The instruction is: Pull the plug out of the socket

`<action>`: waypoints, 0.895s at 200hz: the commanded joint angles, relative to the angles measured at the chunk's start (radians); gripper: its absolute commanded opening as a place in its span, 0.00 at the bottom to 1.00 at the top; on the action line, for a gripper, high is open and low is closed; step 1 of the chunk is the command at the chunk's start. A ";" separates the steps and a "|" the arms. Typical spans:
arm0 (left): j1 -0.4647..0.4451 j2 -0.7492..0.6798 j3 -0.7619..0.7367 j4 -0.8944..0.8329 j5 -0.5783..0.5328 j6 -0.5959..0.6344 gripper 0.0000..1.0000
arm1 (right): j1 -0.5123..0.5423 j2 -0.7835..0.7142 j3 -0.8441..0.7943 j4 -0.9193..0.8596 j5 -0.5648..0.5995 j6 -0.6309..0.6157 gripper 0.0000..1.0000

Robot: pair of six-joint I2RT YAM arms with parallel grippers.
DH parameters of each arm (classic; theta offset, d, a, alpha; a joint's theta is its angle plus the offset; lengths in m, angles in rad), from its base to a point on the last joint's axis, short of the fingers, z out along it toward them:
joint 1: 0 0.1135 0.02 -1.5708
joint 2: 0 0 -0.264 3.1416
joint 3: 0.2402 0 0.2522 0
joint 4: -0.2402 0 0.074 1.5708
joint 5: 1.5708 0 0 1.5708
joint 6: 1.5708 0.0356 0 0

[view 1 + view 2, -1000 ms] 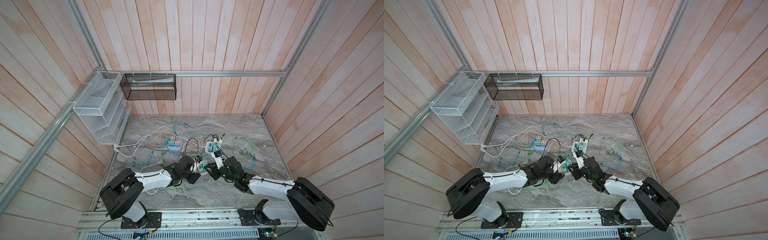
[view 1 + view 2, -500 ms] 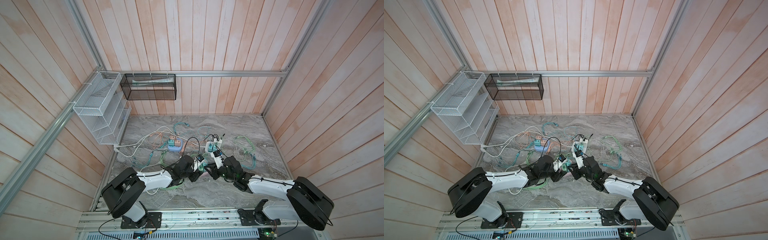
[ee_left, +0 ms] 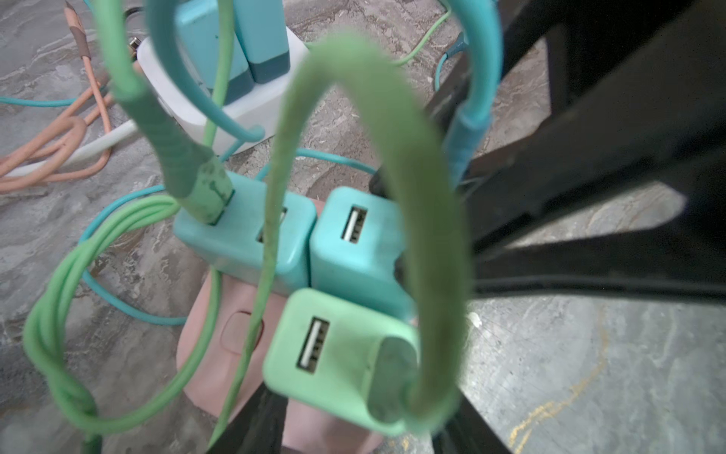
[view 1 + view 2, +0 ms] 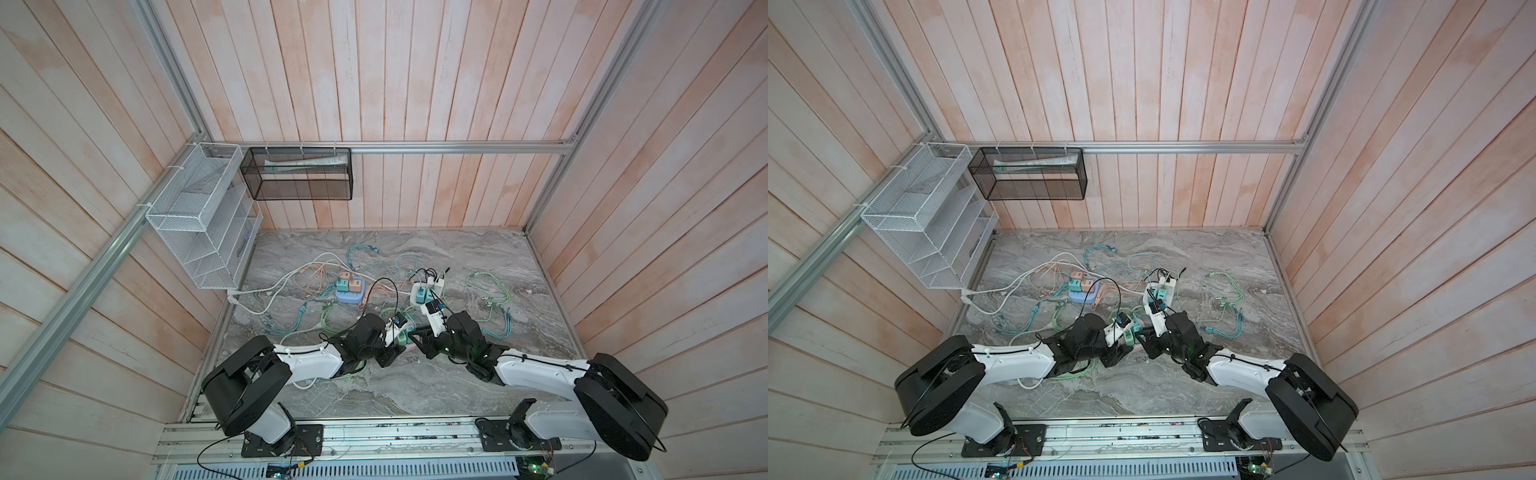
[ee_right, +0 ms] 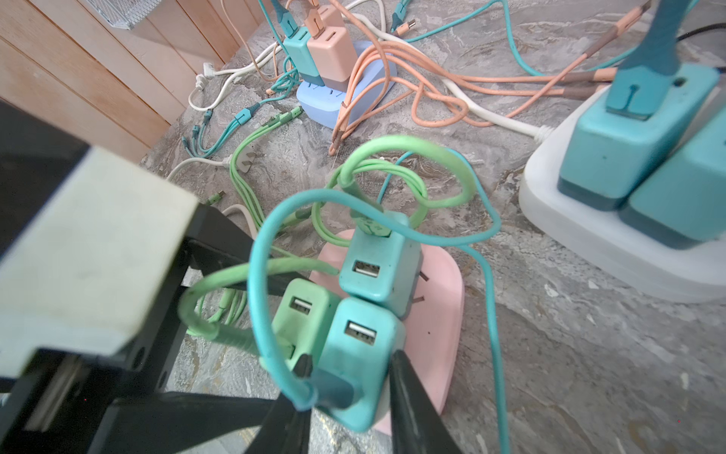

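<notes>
Pink plastic socket block, toward the grey marble table's front edge.
The left gripper is part open around its mint-green square plug, the right gripper clamps a teal square plug; bare marble lies frontward.

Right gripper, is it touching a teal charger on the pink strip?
Touching. The right wrist view shows the right gripper pinching one teal charger between its fingers.
</notes>
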 commanded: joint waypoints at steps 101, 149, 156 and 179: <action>0.004 0.037 0.012 0.074 0.023 0.002 0.59 | -0.002 -0.006 0.011 -0.080 0.030 -0.008 0.27; 0.005 0.065 0.026 0.081 0.026 0.002 0.56 | -0.002 -0.003 0.013 -0.081 0.030 -0.014 0.26; 0.005 0.069 0.028 0.081 0.026 0.002 0.56 | -0.002 -0.002 0.013 -0.083 0.028 -0.015 0.26; 0.005 0.079 0.030 0.088 0.017 -0.002 0.55 | -0.002 0.004 0.016 -0.086 0.017 -0.019 0.26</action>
